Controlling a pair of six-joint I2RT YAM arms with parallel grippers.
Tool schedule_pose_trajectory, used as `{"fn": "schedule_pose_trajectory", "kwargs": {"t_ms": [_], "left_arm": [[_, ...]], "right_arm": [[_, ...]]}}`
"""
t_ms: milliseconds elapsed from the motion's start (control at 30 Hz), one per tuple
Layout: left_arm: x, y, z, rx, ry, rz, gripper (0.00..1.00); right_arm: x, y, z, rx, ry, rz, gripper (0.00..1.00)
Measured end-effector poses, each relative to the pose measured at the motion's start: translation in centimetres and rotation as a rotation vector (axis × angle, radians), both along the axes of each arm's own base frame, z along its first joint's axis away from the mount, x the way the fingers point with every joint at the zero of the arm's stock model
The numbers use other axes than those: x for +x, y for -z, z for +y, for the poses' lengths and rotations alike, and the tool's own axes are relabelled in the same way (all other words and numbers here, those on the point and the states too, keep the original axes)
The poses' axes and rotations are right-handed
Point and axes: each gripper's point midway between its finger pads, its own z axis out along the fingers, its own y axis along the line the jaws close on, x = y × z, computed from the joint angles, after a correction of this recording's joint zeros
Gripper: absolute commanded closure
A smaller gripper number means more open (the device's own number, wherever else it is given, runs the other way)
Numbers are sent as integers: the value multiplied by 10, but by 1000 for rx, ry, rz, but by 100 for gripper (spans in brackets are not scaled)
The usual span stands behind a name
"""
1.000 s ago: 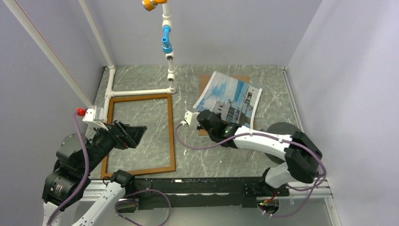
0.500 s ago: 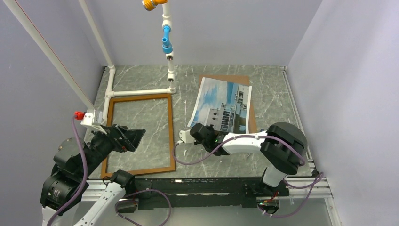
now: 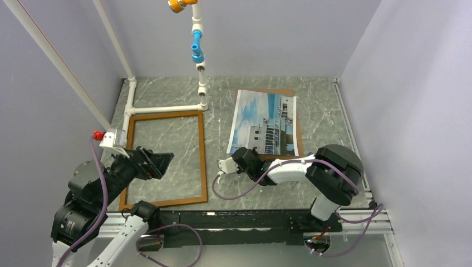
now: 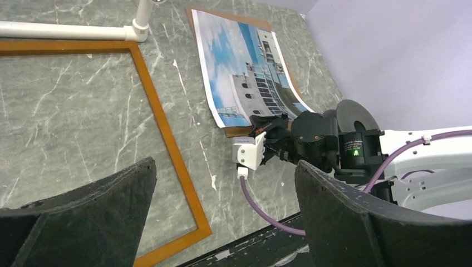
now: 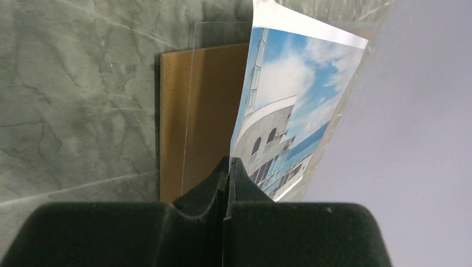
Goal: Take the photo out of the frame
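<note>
The photo, a white building under blue sky, lies right of centre over a brown backing board. My right gripper is shut on its near left corner. In the right wrist view the black fingertips pinch the print's edge, and the photo rises off the board. The frame, thin reddish-brown wood, lies flat on the left with only table inside it. My left gripper hovers open over the frame's near left part, holding nothing. Its wrist view shows the frame and the photo.
A white pipe structure runs along the frame's far side and rises to blue and orange fittings. A clear sheet edge lies over the backing board. Purple cable loops near the right wrist. Grey walls close in on three sides.
The right gripper has drawn the photo toward the near edge and turned it, so it now lies straighter over the backing board. The left gripper has barely shifted and stays open.
</note>
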Motion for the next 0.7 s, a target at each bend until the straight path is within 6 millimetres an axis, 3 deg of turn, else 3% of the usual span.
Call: {"fn": "schedule_pose_trajectory", "kwargs": {"t_ms": [333,700], "left_arm": [[1,2,-1,1,3,3,3],[1,1,-1,3,3,-1,3]], "right_arm": [[13,-3,2,0,-45,-21,100],[5,-6,-5,-2,-84,-22,100]]}}
